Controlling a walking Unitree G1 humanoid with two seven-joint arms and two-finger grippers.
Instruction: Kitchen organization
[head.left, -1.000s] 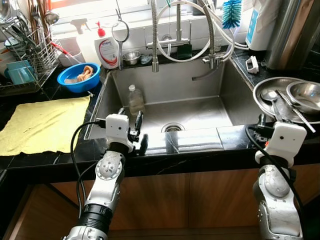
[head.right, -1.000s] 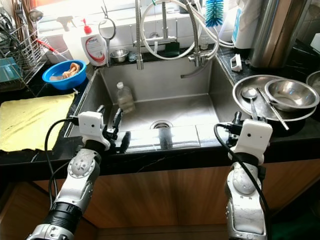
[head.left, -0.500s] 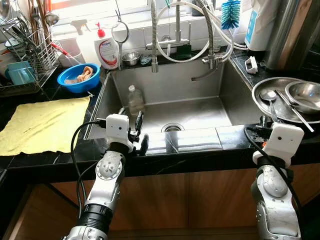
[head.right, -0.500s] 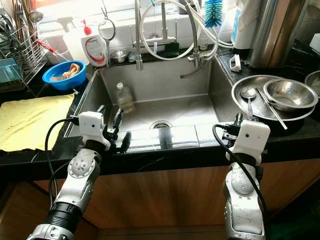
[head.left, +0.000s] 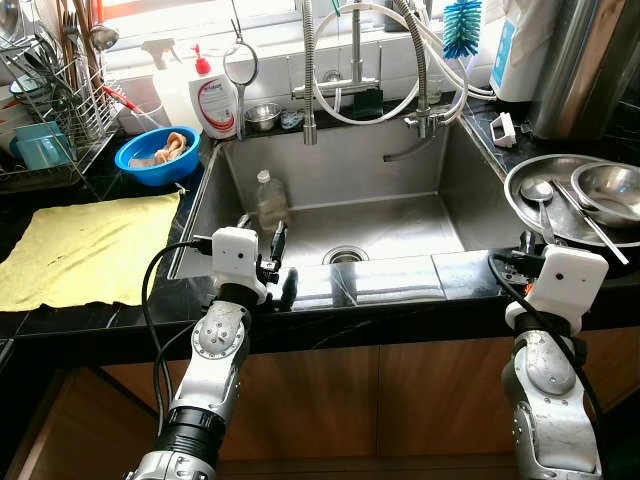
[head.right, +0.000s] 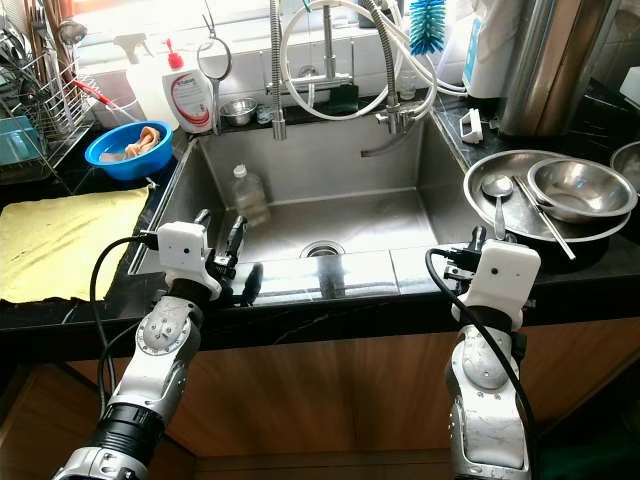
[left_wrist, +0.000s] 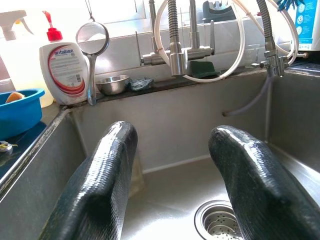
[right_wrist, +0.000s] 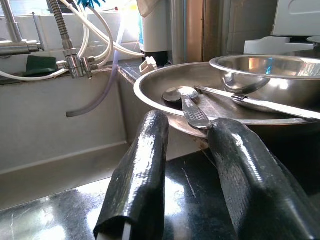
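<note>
A black counter (head.left: 100, 310) runs around a steel sink (head.left: 345, 215). The left gripper (head.left: 268, 262) hovers over the sink's front left edge, fingers spread, holding nothing. The right gripper (right_wrist: 187, 165), also spread, is at the front right edge, just before a steel tray (head.left: 530, 205) with a spoon (right_wrist: 186, 102) and bowl (head.left: 610, 190). A bottle (head.left: 270, 198) stands in the sink near its left wall.

Blue bowl (head.left: 157, 154) contents, perhaps food, unclear; metal basin (head.left: 566, 196) cropped at frame edge.
</note>
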